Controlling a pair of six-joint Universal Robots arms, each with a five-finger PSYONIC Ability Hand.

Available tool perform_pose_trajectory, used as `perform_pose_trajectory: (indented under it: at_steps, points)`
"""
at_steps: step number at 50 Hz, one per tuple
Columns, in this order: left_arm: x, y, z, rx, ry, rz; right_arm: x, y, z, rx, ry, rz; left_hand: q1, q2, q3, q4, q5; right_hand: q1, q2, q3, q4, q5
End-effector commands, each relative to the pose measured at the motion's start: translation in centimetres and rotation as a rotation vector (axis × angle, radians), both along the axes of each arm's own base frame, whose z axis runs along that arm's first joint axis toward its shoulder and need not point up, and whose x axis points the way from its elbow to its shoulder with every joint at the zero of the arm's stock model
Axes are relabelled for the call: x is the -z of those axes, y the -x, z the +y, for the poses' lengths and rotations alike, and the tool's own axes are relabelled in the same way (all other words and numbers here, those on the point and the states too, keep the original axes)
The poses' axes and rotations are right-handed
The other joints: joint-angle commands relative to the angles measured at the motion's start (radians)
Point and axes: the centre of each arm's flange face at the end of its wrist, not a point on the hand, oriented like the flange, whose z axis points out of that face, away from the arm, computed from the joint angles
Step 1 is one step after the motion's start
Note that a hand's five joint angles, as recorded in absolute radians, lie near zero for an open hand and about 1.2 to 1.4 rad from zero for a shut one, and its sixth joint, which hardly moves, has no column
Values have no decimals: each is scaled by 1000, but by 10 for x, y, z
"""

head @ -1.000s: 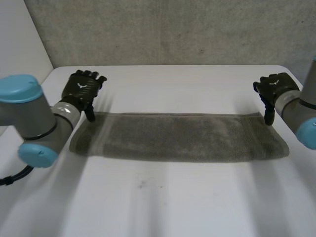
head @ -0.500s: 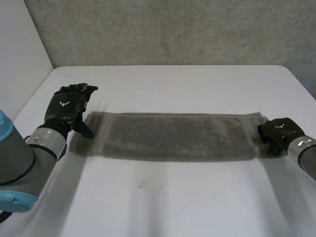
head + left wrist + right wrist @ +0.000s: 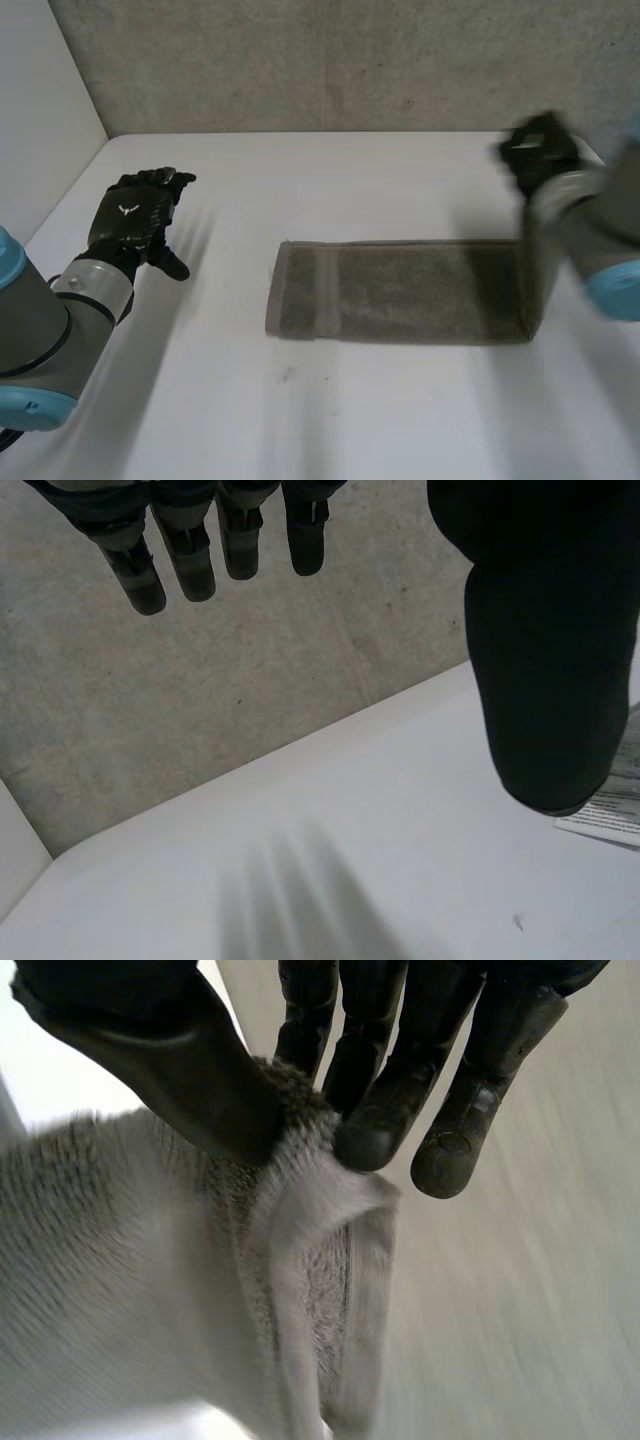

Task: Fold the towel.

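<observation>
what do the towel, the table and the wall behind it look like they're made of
Towel: soft grey terry cloth, likely cotton; it has a fuzzy pile with a flat woven band near its end, and it hangs limp where lifted. Table: smooth matt white top, perhaps laminate or painted board; no grain shows. Wall: rough grey concrete or plaster, mottled and speckled.

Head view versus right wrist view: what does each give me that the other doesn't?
Head view: the left hand open over the table, apart from the towel, whose right end rises off the table. Right wrist view: the right hand pinching the towel's edge between thumb and fingers. Both: the right hand at the lifted towel end.
</observation>
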Motion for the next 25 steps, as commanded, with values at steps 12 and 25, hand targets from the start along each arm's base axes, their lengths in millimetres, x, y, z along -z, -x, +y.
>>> perform_pose_trajectory:
  at_steps: [12,25]
  points:
    - [6,1,6,12,-18,-13,93,-150,162,-502,-198,88,0,8,9,8,-30,-872,-877,-894,-890,-880]
    - [7,5,8,23,-12,-12,81,-17,90,-21,-435,-243,0,8,9,8,-30,-1149,-1154,-1171,-1168,-1158]
